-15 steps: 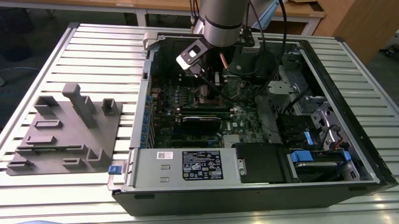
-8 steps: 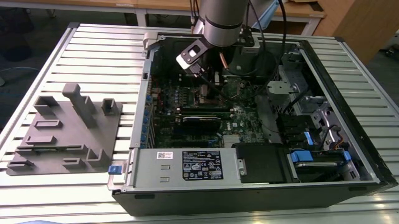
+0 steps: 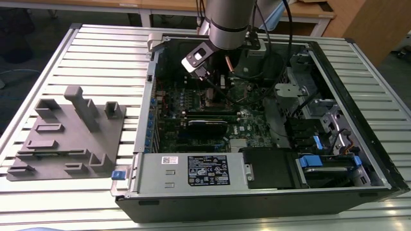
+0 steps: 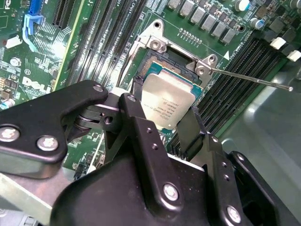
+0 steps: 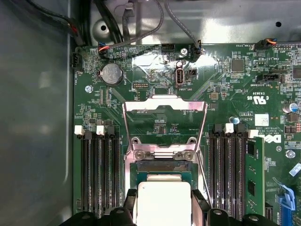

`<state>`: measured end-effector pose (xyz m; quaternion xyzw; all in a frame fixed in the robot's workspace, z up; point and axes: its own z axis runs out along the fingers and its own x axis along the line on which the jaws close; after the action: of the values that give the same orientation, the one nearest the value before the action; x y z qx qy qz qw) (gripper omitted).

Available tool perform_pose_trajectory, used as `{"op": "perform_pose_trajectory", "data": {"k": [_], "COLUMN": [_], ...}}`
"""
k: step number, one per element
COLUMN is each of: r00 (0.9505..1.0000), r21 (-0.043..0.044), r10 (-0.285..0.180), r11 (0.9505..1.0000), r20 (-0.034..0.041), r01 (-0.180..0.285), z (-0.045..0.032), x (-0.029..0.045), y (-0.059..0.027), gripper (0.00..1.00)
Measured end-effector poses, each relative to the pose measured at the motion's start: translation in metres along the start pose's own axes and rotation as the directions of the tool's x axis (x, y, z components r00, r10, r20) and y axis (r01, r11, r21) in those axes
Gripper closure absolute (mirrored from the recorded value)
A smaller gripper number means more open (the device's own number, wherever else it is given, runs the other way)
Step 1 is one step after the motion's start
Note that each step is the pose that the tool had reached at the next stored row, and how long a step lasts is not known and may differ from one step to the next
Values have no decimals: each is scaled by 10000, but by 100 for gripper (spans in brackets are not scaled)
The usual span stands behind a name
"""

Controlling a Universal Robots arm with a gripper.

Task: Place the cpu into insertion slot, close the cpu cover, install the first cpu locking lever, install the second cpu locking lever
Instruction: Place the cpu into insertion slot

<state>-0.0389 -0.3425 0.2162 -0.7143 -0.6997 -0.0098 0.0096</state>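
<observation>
My gripper (image 4: 163,113) is shut on the cpu (image 4: 167,104), a flat silvery-tan square pinched by its two side edges between the black fingers (image 4: 136,101). The chip hangs low over the insertion slot (image 5: 162,165), whose dark centre shows just past it. I cannot tell whether it touches the slot. In the first wrist view the cpu (image 5: 162,203) sits between the fingertips (image 5: 130,197), and the cpu cover (image 5: 164,104) is swung open, with the green board showing through its cut-out. A thin locking lever (image 4: 254,81) sticks out sideways, unlatched. In the exterior view the gripper (image 3: 209,83) reaches into the open computer case (image 3: 359,120).
Black memory slots (image 5: 99,169) flank the socket on both sides, one holding a green module (image 5: 254,175). A coin battery (image 5: 112,74) and cables (image 5: 141,28) lie beyond. A grey fixture block (image 3: 64,134) sits on the slatted table (image 3: 103,53) at the exterior view's left. The power supply (image 3: 192,171) takes up the left part of the case's near side.
</observation>
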Motion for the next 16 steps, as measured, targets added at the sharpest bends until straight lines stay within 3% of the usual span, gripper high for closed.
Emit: {"op": "perform_pose_trajectory", "data": {"k": [11, 16], "r00": [10000, 10000], "r21": [-2, -3], "r10": [2, 3], "r11": [10000, 10000], "r20": [17, 60], "r01": [-2, -3], "z": [72, 87], "x": [-4, -4], "y": [0, 0], "gripper": [46, 46]}}
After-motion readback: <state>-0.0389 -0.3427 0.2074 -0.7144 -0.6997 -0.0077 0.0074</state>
